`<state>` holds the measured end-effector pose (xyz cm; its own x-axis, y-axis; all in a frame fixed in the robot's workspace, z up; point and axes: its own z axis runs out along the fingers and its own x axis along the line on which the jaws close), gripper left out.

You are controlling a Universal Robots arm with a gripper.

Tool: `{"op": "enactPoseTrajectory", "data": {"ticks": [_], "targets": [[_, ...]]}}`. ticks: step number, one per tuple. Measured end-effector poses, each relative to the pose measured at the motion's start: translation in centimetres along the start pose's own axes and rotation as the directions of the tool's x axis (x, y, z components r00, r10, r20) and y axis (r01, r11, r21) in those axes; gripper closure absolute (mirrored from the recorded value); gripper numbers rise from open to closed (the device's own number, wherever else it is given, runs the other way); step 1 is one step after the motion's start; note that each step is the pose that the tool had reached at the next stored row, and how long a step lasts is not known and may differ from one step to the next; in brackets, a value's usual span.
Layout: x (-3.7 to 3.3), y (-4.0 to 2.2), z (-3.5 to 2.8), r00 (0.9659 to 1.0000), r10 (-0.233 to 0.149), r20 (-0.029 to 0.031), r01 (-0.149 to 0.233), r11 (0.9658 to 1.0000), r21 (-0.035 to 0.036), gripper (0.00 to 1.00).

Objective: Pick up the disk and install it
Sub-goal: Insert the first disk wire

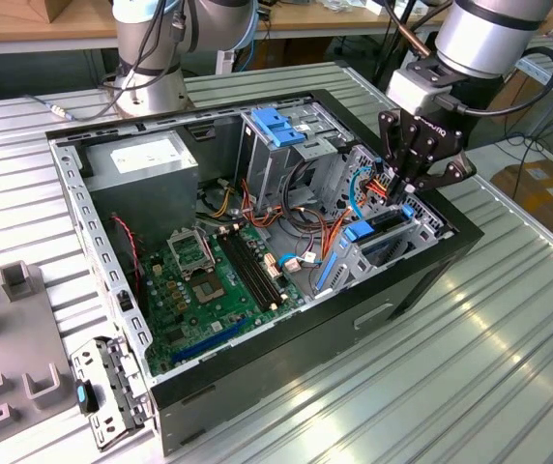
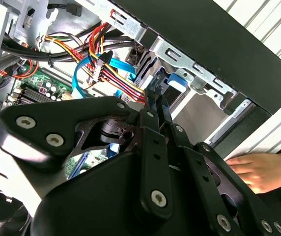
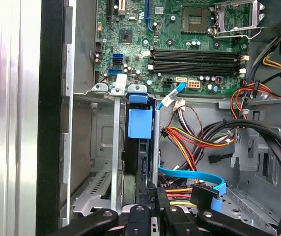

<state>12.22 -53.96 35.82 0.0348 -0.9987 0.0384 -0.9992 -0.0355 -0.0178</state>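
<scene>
1. An open computer case (image 1: 431, 275) lies on its side on a ribbed metal table (image 1: 470, 387), with the green motherboard (image 1: 209, 290) facing up.
2. The gripper (image 1: 404, 190) hangs over the drive cage (image 1: 392, 246) at the exterior view's right end of the case. Its black fingers (image 2: 155, 105) are drawn narrow, pinching the near edge of the disk (image 3: 139, 123).
3. The disk stands on edge inside a slot of the drive cage, between metal bay walls; its blue end tab (image 3: 138, 96) points toward the motherboard in the first wrist view.
4. Bundles of red, yellow and orange wires (image 3: 189, 137) and a flat blue data cable (image 3: 189, 175) lie just beside the cage.
5. A grey power supply box (image 1: 146, 164) sits at the far end of the case in the exterior view.
6. A person's hand (image 2: 258, 169) rests on the table outside the case wall in the second wrist view.
</scene>
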Motion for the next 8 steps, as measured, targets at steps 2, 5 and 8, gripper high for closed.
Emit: {"op": "enactPoseTrajectory", "data": {"ticks": [2, 5, 8], "targets": [[-0.01, 0.00, 0.10, 0.9999, 0.014, -0.0004, -0.014, 0.9999, -0.0006, 0.83], [-0.01, 0.01, 0.30, 0.9995, 0.031, -0.0007, -0.031, 0.9995, -0.0012, 0.83], [-0.01, 0.01, 0.35, 0.9995, 0.032, -0.0007, -0.032, 0.9995, -0.0013, 0.83]]}}
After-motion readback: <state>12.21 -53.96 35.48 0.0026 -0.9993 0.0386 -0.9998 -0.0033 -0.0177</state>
